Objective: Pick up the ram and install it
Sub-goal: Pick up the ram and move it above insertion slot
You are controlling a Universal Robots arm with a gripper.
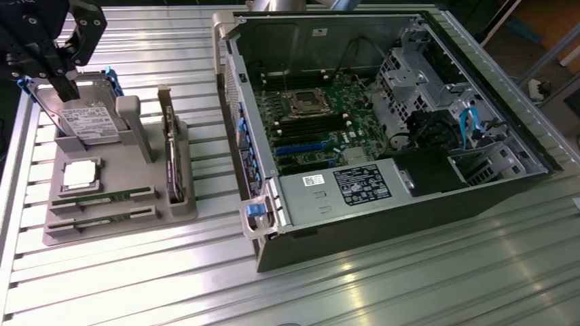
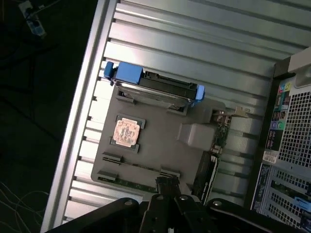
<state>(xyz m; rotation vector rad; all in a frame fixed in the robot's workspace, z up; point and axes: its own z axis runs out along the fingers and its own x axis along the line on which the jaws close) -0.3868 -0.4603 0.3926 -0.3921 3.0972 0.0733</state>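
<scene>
Well, my black gripper (image 1: 65, 89), fingers (image 1: 62, 80) pressed together on nothing, hangs over one short edge of the grey plastic tray (image 1: 113, 234). The ram (image 1: 100, 219), a long thin green circuit-board stick, stands on edge at that same edge, lengthwise along it. I judge a clean pick needs fingers square across its thin faces, mid-length.

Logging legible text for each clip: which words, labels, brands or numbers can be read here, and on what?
No text can be read.
Drive label: print too blurred.
Black label on the cover inside the case: too small.
Small sticker beside it: blurred.
Wall sticker inside the case: blurred.
Rear stickers on the case: blurred.
</scene>
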